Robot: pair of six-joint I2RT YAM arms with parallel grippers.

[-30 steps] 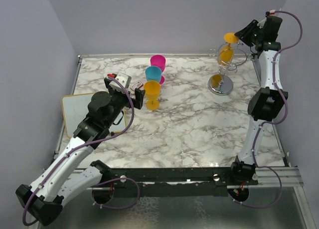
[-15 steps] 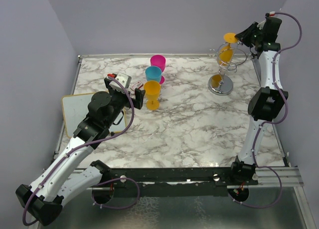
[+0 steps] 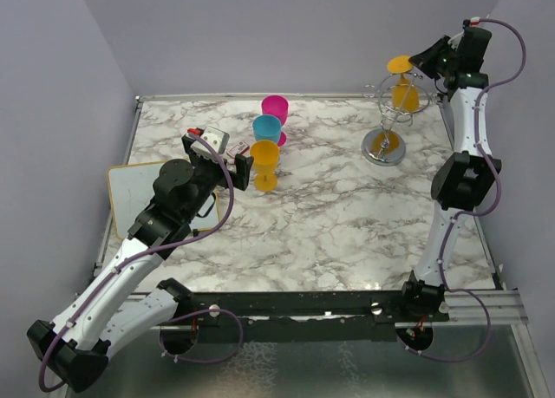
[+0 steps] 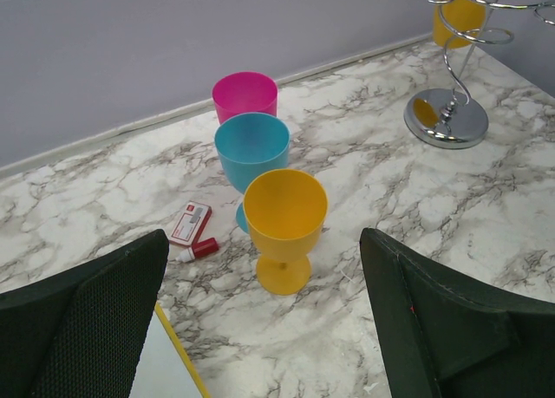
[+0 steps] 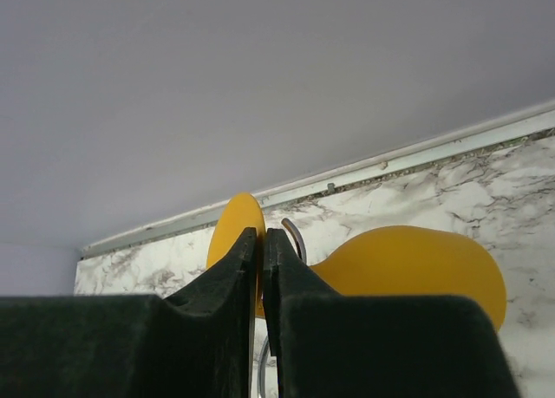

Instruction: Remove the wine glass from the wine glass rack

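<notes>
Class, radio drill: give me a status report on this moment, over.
Left gripper open, facing yellow cup. Right gripper shut on wine glass, bowl among wine glass rack loops, not clear. No obstruction seen overhead.

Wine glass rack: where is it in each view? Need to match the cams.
Top external: wine glass rack at the table's far right, under the right arm's wrist.
Left wrist: top right corner.
Right wrist: only a sliver of wire, just right of the fingers.
Shared landmark: the upside-down orange wine glass at the rack's top.
</notes>
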